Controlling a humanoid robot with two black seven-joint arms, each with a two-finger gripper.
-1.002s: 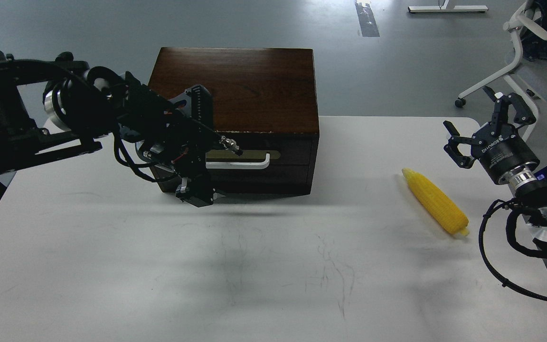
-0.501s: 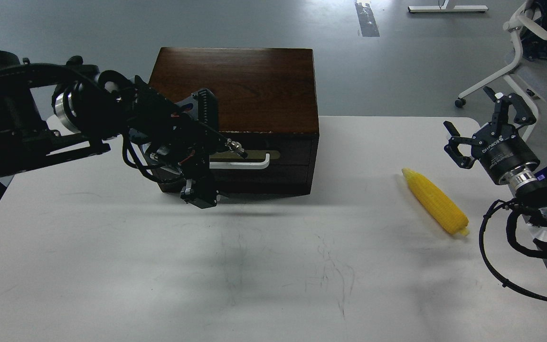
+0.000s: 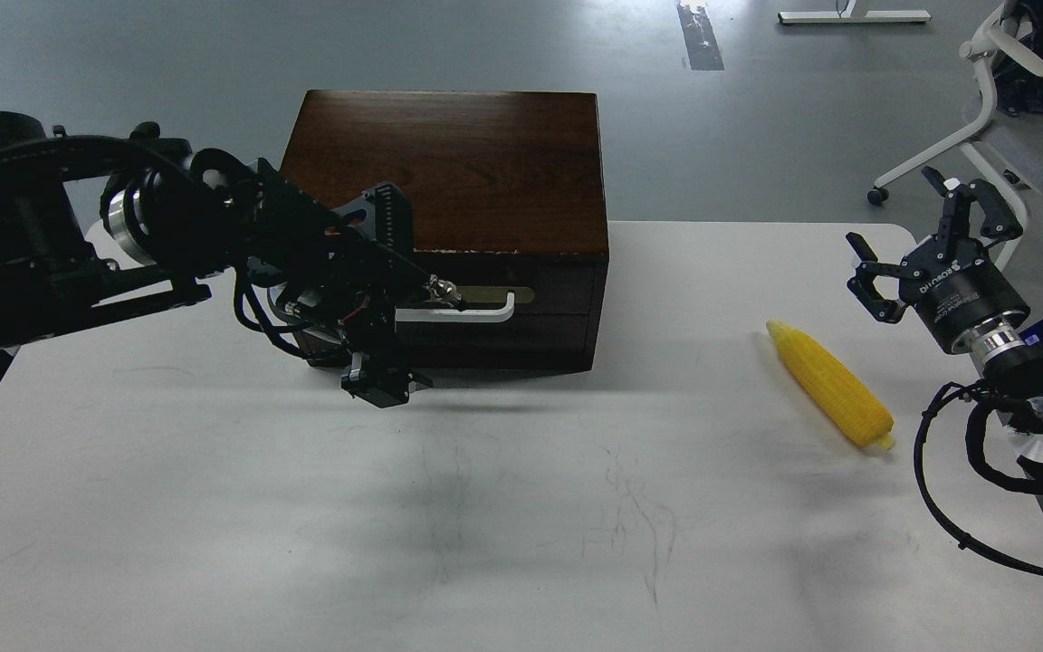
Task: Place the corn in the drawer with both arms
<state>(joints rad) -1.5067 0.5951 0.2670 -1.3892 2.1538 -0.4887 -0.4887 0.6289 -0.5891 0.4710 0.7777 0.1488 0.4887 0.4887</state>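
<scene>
At the drawer [image 3: 494, 312] front, left gripper [image 3: 395, 308] by white handle [image 3: 458, 314], grip unclear, presumably to pull. Right: corn [image 3: 829, 385] on tabletop [image 3: 521, 507]; right gripper [image 3: 924, 231] spread, empty, waiting.

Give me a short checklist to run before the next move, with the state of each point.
1. Drawer shut, not yet pulled: ok.
2. Left gripper at the left end of the handle: ok.
3. Its fingers closed around the handle: cannot tell, they look dark and overlap.
4. Corn lying free on the table, right of the box: ok.
5. Right gripper open, holding nothing, behind the corn: ok.
6. Table in front of the drawer free for it to slide out: ok.
</scene>
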